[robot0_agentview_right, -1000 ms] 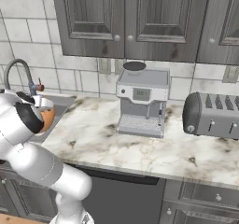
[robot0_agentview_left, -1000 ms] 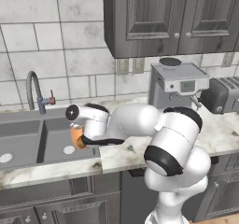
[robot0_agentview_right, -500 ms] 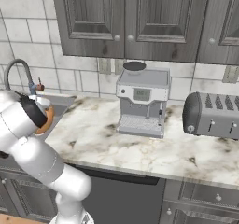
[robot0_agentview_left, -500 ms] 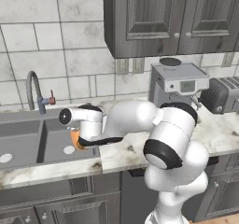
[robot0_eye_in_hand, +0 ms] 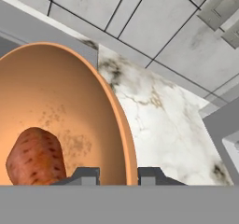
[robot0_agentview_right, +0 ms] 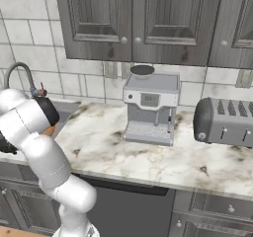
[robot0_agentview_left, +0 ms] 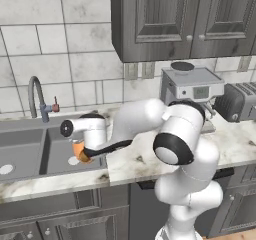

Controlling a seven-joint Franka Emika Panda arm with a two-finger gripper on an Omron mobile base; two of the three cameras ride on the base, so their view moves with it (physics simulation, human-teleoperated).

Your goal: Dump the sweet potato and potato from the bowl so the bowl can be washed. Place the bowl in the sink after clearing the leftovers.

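Note:
In the hand view the orange-brown bowl (robot0_eye_in_hand: 60,106) is tipped steeply, and my gripper (robot0_eye_in_hand: 119,176) is shut on its rim. The reddish sweet potato (robot0_eye_in_hand: 35,160) lies low inside the bowl. The potato is in view. From the left base view the bowl (robot0_agentview_left: 79,151) hangs under my hand over the right basin of the grey sink (robot0_agentview_left: 55,151), just left of the counter edge. A sliver of the bowl (robot0_agentview_right: 51,131) peeks out behind my arm in the right base view.
The curved faucet (robot0_agentview_left: 35,91) with its red handle stands behind the sink. A coffee machine (robot0_agentview_left: 192,86) and a toaster (robot0_agentview_left: 237,101) sit on the marble counter (robot0_agentview_left: 135,159) to the right. Tiled wall and dark cabinets are behind.
My hand has carried the bowl a little to the left and slightly lower, still over the right basin.

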